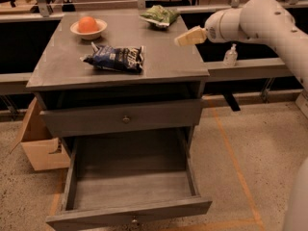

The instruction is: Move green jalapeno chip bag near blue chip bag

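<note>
Above the right edge of the table (166, 64) hangs the gripper (190, 36), apart or together we cannot tell; green bag (160, 15) at back edge, blue bag (115, 58) well apart

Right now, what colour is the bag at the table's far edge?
The bag is bright green with pale patches, camera view; the gripper hangs near it.

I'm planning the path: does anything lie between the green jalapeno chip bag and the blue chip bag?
Nothing visible. Bare grey cabinet top separates the wrinkled green jalapeno chip bag at the back from the dark blue chip bag nearer the front. The white bowl sits aside; the gripper hovers over the right edge.
</note>
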